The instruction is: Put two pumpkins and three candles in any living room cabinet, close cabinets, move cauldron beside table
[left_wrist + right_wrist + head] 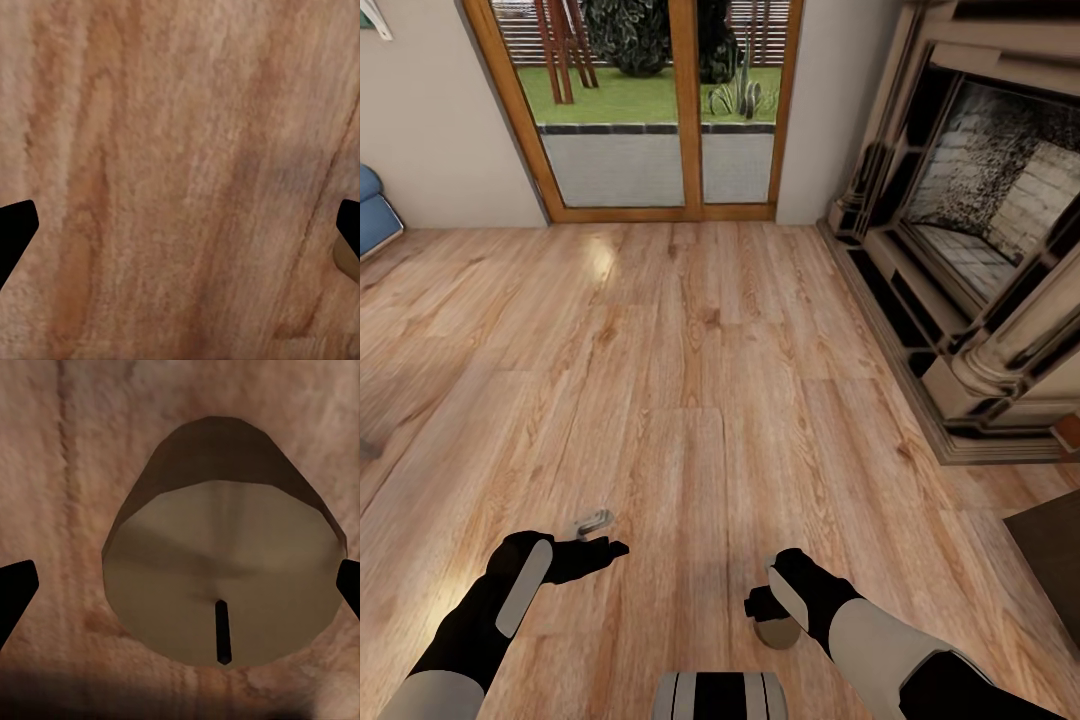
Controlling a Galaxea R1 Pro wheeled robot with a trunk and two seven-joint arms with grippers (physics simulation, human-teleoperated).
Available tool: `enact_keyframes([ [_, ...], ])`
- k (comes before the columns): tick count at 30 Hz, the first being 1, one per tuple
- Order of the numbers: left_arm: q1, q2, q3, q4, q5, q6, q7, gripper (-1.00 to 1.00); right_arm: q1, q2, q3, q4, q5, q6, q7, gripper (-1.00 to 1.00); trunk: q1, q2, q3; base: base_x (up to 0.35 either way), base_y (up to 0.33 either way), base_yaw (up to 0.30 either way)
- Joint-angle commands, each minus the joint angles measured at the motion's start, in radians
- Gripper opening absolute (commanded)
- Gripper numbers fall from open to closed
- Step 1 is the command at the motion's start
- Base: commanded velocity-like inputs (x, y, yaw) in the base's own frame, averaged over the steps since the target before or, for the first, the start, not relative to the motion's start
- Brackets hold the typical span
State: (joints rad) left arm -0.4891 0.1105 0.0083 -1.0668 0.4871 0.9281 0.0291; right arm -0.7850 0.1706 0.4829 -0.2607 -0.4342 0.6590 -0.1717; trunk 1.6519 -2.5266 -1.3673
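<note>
2 robot arms in matte black with pale grey panels: left arm (490, 610), right arm (860, 625). Black grippers: left gripper (600, 548), right gripper (760, 603). Grey-and-black striped trunk (720, 696).
</note>
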Motion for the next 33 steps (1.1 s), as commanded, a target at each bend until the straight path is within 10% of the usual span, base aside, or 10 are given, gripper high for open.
enact_keyframes([
  [1,0.000,0.000,0.001,-0.001,0.005,0.005,0.003,1.00,0.000,0.000,0.006,-0.002,-0.011,0.004,-0.008,1.00,0.000,0.000,-0.001,0.000,0.000,0.000],
  [33,0.000,0.000,0.001,-0.001,0.005,0.005,0.003,1.00,0.000,0.000,0.006,-0.002,-0.009,-0.001,-0.008,1.00,0.000,0.000,-0.001,0.000,0.000,-0.024],
])
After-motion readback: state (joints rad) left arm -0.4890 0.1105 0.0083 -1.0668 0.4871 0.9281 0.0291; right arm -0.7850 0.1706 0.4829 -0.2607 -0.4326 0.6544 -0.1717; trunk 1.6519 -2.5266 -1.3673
